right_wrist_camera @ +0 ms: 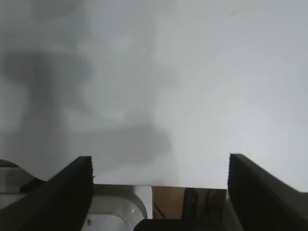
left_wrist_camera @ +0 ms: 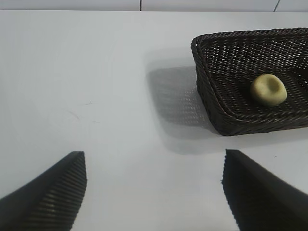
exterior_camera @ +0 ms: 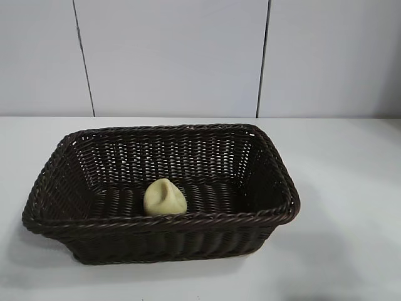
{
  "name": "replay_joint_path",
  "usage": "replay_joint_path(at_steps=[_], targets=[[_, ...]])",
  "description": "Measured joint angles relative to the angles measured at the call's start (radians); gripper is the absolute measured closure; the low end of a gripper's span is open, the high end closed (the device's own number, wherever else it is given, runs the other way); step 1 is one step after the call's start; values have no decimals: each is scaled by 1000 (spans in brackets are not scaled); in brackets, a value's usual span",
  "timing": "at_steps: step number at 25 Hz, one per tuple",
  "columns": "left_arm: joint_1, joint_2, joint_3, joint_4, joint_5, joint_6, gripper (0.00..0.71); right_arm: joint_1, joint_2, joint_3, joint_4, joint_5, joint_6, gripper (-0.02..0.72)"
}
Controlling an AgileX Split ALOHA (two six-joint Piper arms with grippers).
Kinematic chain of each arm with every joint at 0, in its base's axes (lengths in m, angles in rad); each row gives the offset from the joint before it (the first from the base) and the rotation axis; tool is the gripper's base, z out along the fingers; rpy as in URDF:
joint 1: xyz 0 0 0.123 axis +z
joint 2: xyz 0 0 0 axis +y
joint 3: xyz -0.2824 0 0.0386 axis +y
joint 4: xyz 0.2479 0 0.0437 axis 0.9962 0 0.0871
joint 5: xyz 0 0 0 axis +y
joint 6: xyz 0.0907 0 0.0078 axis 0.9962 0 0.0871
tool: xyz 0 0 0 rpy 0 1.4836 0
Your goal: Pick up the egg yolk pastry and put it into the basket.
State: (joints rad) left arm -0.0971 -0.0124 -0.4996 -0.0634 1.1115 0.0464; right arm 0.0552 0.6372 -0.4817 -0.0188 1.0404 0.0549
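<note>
Ahead of the left hand [left_wrist_camera: 154, 192], released and empty: basket [left_wrist_camera: 207, 86] on the surface [left_wrist_camera: 96, 72], pastry [left_wrist_camera: 268, 89] resting inside on its floor. Right hand [right_wrist_camera: 159, 192]: released, empty, above bare surface. Placement judged complete; best practice now: keep both hands clear of the basket.

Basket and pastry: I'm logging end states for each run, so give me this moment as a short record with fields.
pastry: pale yellow bun lying inside the basket, near its front wall
basket: dark brown wicker, on the white table
left gripper: open, empty, over bare table to one side of the basket
right gripper: open, empty, over bare table near its edge; basket not in its view
arms in exterior view: none visible
task status: pastry is in the basket
</note>
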Motion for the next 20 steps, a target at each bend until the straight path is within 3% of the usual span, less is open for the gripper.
replay_joint_path(at_steps=[14,20], targets=[[0,0,0,0,0,0,142,0,-610,2,1,15,0,144],[0,0,0,0,0,0,142,0,-654,2,1,18,0,144]])
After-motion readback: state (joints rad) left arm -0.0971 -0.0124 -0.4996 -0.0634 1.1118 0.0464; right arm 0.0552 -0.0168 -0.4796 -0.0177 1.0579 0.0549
